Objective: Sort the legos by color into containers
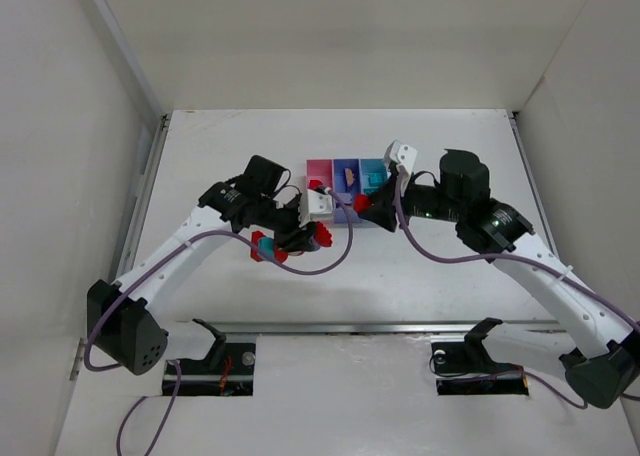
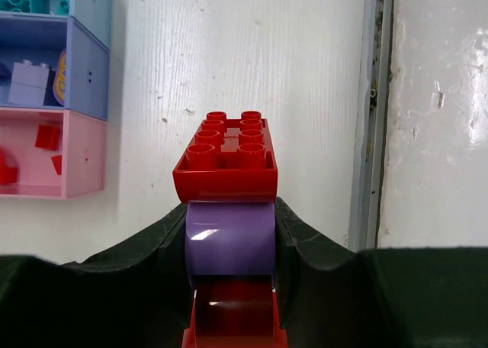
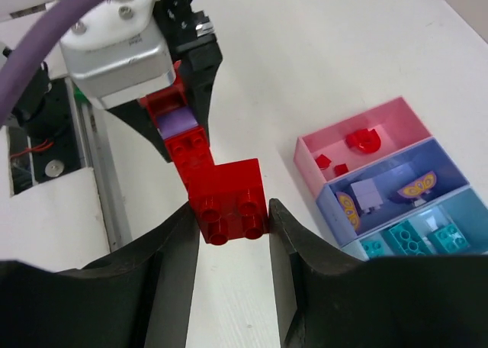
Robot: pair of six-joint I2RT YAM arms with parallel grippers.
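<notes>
Just in front of the containers (image 1: 346, 162), on the robot's side of them, both arms hold bricks clear of the table. The left gripper (image 1: 305, 238) is closed narrow on a small stack. Its fingers press the smooth sides of a purple brick (image 2: 229, 237), which has a long red brick (image 2: 225, 157) snapped on top and another red piece (image 2: 235, 317) below. The right gripper (image 3: 229, 211), nearer the containers' light-blue end, clamps a square red brick (image 3: 227, 188) by two opposite flat sides. In the right wrist view this brick overlaps the stack. The top view suggests the two are near but apart, and I cannot tell for certain.

These legos look hard, light and glossy, so they should not crush. Slick walls can twist or slip under a light pinch, so the flat side faces, squarely between the pads, are probably the best hold, never the studs. The stack mixes colours, and its stud joints likely need a firm pull or a peel to part. The pink bin (image 3: 396, 134) already holds red pieces, so the square brick seems bound there
</notes>
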